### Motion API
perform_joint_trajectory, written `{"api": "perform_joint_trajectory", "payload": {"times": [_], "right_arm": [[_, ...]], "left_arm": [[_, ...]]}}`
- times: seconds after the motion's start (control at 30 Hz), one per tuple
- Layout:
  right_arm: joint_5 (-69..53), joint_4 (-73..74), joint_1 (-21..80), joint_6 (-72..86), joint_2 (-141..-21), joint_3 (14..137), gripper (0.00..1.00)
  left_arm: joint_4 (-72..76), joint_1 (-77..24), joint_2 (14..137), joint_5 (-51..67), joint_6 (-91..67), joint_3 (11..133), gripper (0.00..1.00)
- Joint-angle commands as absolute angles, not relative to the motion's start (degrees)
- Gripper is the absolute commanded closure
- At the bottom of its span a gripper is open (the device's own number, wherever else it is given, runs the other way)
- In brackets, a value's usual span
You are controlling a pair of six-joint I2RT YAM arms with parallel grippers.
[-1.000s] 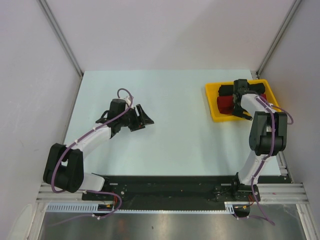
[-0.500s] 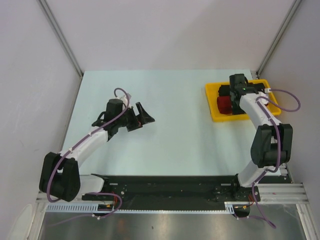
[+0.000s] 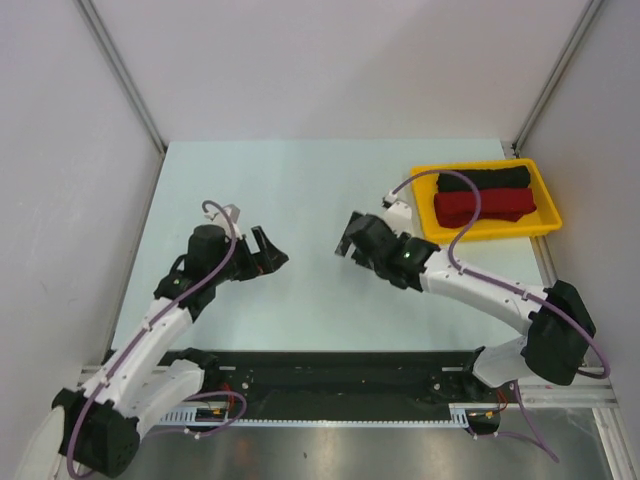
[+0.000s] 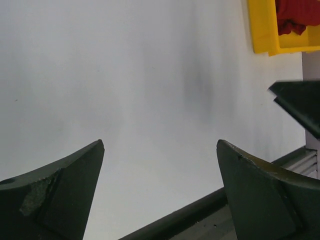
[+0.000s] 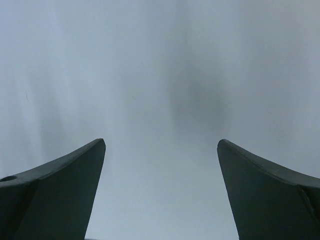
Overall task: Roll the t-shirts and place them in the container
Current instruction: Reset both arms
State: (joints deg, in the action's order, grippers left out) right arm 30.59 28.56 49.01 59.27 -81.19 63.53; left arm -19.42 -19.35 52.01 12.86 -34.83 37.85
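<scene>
A rolled deep red t-shirt (image 3: 484, 206) and a rolled black t-shirt (image 3: 481, 181) lie side by side in the yellow tray (image 3: 548, 224) at the table's back right. A bit of the red t-shirt (image 4: 296, 15) and the tray (image 4: 262, 30) show in the left wrist view. My left gripper (image 3: 270, 251) is open and empty over the table's middle left; it shows in the left wrist view (image 4: 160, 145). My right gripper (image 3: 352, 238) is open and empty over the table's middle, left of the tray; the right wrist view (image 5: 161, 142) shows only bare table between its fingers.
Grey walls stand on the left, back and right of the pale table (image 3: 320, 180). A black rail (image 3: 330, 365) runs along the near edge. The right gripper's fingertip (image 4: 300, 102) shows at the right edge of the left wrist view.
My right gripper has left the tray and swung left and nearer to the table's middle, empty. My left arm has drawn back toward the near edge. Both rolled t-shirts stay in the tray.
</scene>
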Motion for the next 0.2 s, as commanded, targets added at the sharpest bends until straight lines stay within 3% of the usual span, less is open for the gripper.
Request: {"api": "perform_joint_trajectory", "payload": {"times": [0.0, 0.17], "right_arm": [[29.7, 25.3, 54.0, 52.2, -78.7, 59.4, 0.00], [29.3, 24.8, 55.5, 49.0, -77.9, 57.9, 0.00]], "left_arm": [[-24.6, -19.6, 44.5, 5.6, -30.8, 35.3, 0.00], [-23.7, -19.6, 42.0, 3.9, -29.6, 35.9, 0.00]]}}
